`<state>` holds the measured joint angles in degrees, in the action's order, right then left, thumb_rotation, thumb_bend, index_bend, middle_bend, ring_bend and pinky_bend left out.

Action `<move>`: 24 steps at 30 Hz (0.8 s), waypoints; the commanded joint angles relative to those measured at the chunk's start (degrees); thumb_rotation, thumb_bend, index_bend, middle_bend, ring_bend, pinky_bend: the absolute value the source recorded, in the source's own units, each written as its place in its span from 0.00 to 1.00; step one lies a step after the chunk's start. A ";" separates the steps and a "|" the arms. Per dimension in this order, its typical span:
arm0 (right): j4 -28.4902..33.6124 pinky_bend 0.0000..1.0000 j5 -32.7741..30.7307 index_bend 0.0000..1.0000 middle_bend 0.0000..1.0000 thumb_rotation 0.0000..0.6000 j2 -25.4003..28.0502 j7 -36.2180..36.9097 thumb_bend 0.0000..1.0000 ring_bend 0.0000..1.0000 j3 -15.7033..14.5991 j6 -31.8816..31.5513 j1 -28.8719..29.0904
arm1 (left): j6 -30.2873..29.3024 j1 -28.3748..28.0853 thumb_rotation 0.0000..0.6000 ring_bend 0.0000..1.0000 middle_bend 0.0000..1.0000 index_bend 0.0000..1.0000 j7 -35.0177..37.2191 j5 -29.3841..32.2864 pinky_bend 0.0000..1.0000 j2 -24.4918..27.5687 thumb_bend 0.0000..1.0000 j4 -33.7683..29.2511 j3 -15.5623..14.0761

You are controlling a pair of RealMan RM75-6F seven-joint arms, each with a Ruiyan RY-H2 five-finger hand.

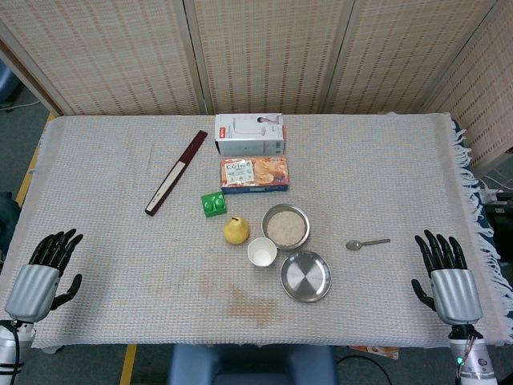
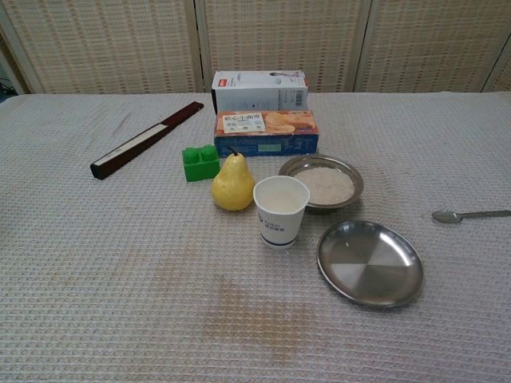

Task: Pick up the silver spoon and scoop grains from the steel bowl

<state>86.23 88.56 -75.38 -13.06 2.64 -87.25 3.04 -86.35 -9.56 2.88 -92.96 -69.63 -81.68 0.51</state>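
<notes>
A silver spoon [image 1: 367, 243] [image 2: 469, 215] lies flat on the cloth right of the bowls, its bowl end pointing left. The steel bowl [image 1: 286, 225] [image 2: 322, 182] holds pale grains and sits near the table's middle. My right hand [image 1: 447, 277] hovers above the table's right front edge, fingers spread, holding nothing, a short way right of the spoon. Far from both, my left hand [image 1: 44, 273] hovers above the left front edge, fingers spread and empty. Neither hand shows in the chest view.
An empty steel plate [image 1: 305, 276] [image 2: 370, 262] sits in front of the bowl, beside a white paper cup [image 1: 262, 252] [image 2: 280, 210] and a yellow pear [image 1: 236, 230] [image 2: 232, 184]. Behind are a green block [image 1: 213, 204], an orange box [image 1: 254, 173], a white box [image 1: 249, 134] and a dark flat stick [image 1: 175, 172].
</notes>
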 commanded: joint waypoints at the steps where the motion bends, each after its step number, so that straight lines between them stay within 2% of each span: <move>1: -0.43 0.00 -0.58 0.08 0.00 1.00 -0.43 -0.32 0.22 0.00 0.08 0.75 0.27 | 0.18 -0.04 1.00 0.00 0.00 0.00 -0.15 0.05 0.07 0.00 0.46 -0.14 -0.06; 6: -2.09 0.00 -1.12 0.15 0.00 1.00 -1.83 -0.65 0.22 0.00 0.57 2.65 1.60 | 0.89 -0.32 1.00 0.00 0.00 0.00 -0.49 -0.28 0.07 -0.05 0.46 -0.43 -0.46; 16: -8.98 0.00 -5.43 0.41 0.00 1.00 -7.23 -2.91 0.23 0.00 4.97 16.21 11.85 | 1.06 -0.43 1.00 0.00 0.00 0.00 -0.75 -1.10 0.07 0.50 0.46 -1.71 -1.12; 24: -15.18 0.00 -8.13 0.47 0.00 1.00 -12.68 -4.17 0.22 0.00 5.90 20.40 15.76 | 0.90 -0.31 1.00 0.00 0.00 0.00 0.22 -1.36 0.07 1.03 0.46 -1.74 -1.42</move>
<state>72.04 81.15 -87.18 -17.06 8.31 -67.59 18.26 -85.42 -9.89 3.05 -94.29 -68.63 -83.46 -0.86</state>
